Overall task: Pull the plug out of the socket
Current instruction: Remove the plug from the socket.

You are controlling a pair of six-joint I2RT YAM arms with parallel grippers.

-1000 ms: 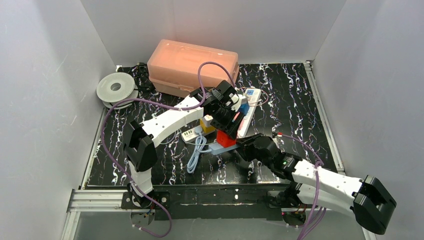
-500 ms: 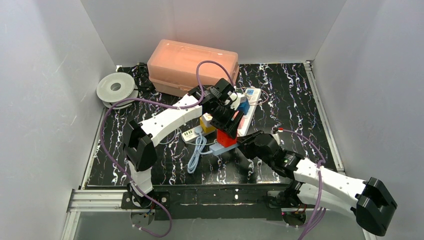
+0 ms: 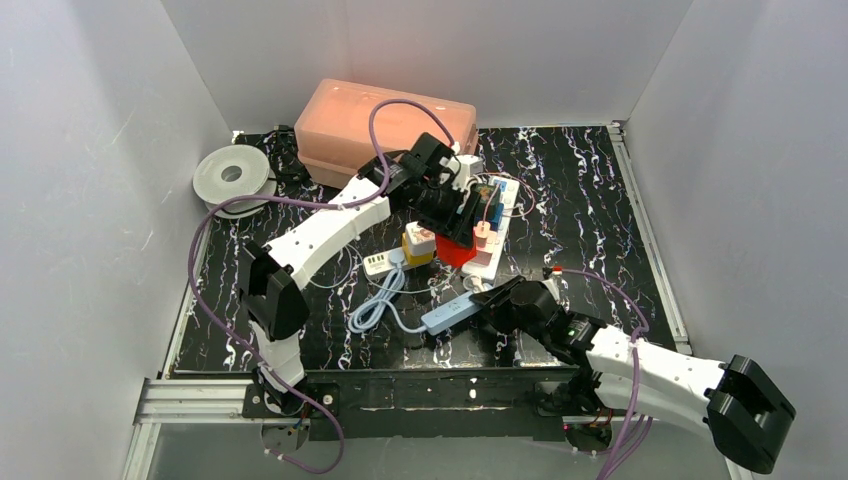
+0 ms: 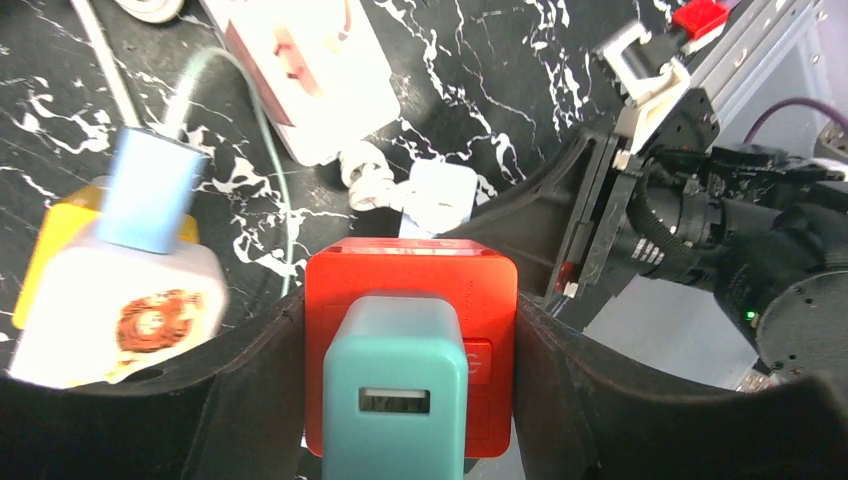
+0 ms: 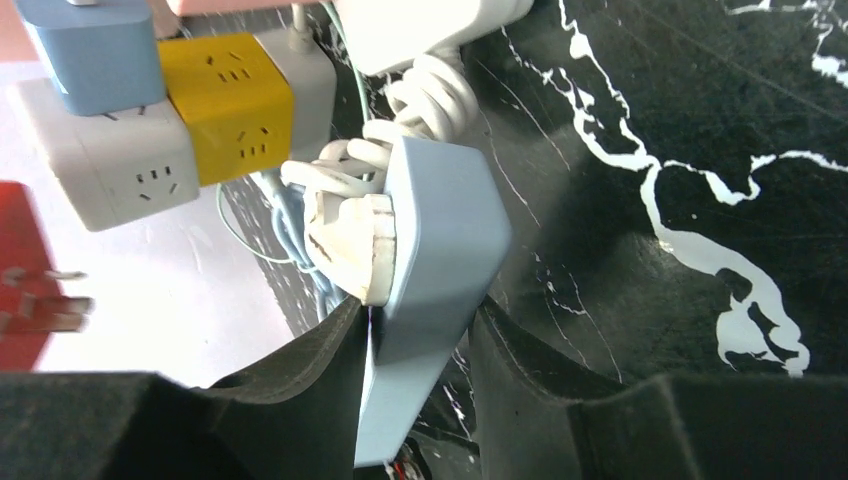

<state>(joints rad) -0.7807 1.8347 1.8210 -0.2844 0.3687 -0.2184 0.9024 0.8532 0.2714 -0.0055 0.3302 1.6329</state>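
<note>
Top external view: left gripper (image 3: 455,222) clamps the red plug (image 3: 455,252) by its flat sides, mid-table toward the far edge. The plug appears rigid and light. Right gripper (image 3: 482,306) pinches the pale-blue socket strip (image 3: 447,316) near the near edge.

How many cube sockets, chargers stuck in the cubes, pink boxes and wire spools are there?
Cube sockets: 3 (red cube, yellow cube, white cube)
Chargers plugged into cubes: 2 (teal charger, blue charger)
Pink boxes: 1 (pink box)
Wire spools: 1 (spool)
Total: 7
</note>
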